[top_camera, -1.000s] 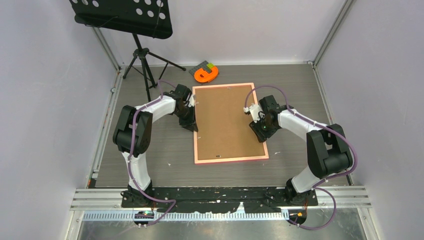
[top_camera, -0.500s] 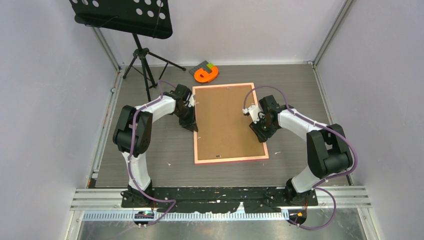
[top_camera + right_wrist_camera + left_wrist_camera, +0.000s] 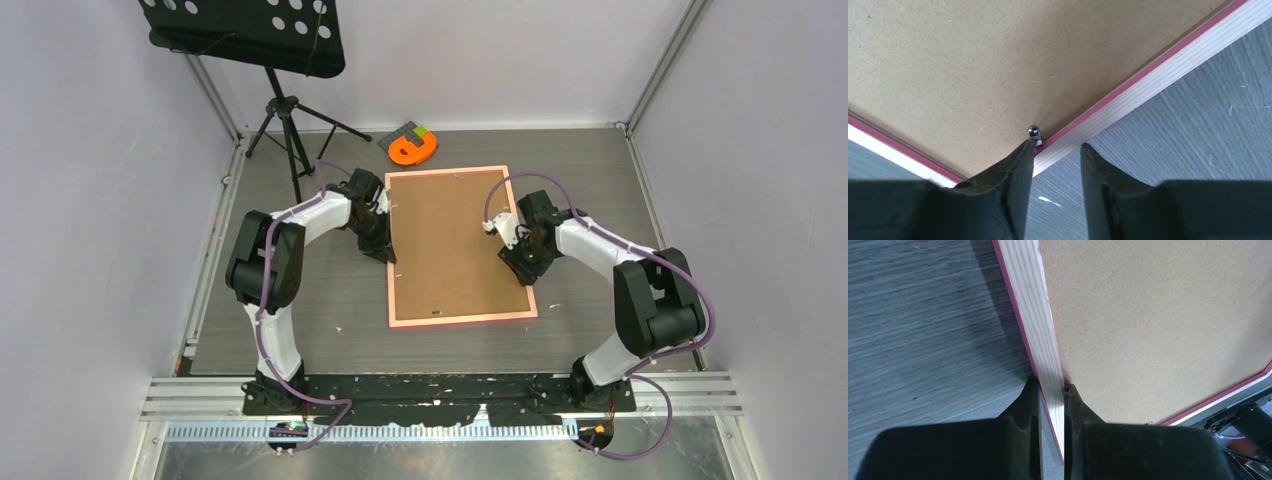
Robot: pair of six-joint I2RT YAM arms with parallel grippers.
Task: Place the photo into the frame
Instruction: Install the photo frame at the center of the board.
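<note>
The frame [image 3: 460,321] lies face down on the grey table, its salmon-pink border around a plain brown backing board [image 3: 450,240]. The photo is hidden. My left gripper [image 3: 383,252] is shut on the frame's left rail [image 3: 1035,315], one finger outside on the table and one on the board [image 3: 1148,315]. My right gripper [image 3: 522,262] stands open astride the right rail [image 3: 1158,80]. Its inner fingertip [image 3: 1025,150] touches a small metal clip [image 3: 1034,131] at the board's edge; the outer finger is over the table. Gripper midpoints: left gripper [image 3: 1052,390], right gripper [image 3: 1057,147].
An orange tape-like object [image 3: 413,148] with a small grey-green item lies just beyond the frame's far edge. A black music stand [image 3: 285,110] on a tripod stands at the back left. White walls close in both sides.
The right gripper's jaws have narrowed a little and it has turned slightly in place over the frame's right rail. The left arm and the frame have not moved.
</note>
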